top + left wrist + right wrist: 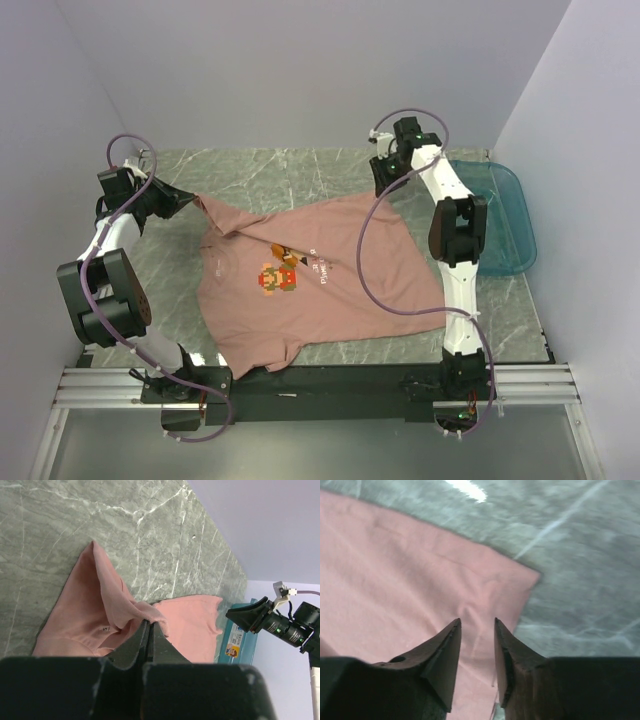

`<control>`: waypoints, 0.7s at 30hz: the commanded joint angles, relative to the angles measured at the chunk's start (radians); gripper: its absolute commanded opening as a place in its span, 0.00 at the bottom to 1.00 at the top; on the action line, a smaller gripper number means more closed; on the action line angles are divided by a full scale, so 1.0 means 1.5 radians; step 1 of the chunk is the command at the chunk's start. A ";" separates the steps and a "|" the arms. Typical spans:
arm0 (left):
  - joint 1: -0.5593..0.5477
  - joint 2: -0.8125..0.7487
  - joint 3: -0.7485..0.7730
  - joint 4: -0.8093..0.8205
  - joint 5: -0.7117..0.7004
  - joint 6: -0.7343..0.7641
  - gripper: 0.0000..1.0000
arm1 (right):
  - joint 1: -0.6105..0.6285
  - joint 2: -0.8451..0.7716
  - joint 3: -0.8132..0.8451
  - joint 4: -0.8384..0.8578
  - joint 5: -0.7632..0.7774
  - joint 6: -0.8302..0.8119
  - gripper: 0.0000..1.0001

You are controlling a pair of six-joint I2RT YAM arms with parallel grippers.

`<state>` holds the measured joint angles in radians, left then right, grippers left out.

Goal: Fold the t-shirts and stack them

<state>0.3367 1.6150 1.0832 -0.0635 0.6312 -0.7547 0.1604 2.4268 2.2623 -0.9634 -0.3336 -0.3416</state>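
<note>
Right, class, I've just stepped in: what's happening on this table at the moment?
Two robot arms are working on a dusty-pink t-shirt lying spread, print up, on the marbled table. The left hand is shut on a pinch of cloth at the shirt's far left corner. The right hand hangs open over the far right corner, holding nothing. No fold is made yet, and a teal tub sits at the table's right side.

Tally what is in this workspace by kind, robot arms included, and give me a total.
pink t-shirt: 1
teal tub: 1
robot arms: 2 (left arm, right arm)
Total: 4
</note>
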 commanded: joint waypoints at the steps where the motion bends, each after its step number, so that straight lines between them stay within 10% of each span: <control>1: -0.004 -0.009 0.001 0.029 0.010 0.003 0.00 | -0.021 -0.026 0.030 0.029 -0.011 0.050 0.42; 21: -0.003 -0.007 0.002 0.029 0.011 0.005 0.00 | -0.030 0.108 0.152 0.073 0.020 0.079 0.56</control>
<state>0.3367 1.6150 1.0832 -0.0635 0.6312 -0.7544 0.1089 2.5614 2.4378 -0.8768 -0.3069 -0.2031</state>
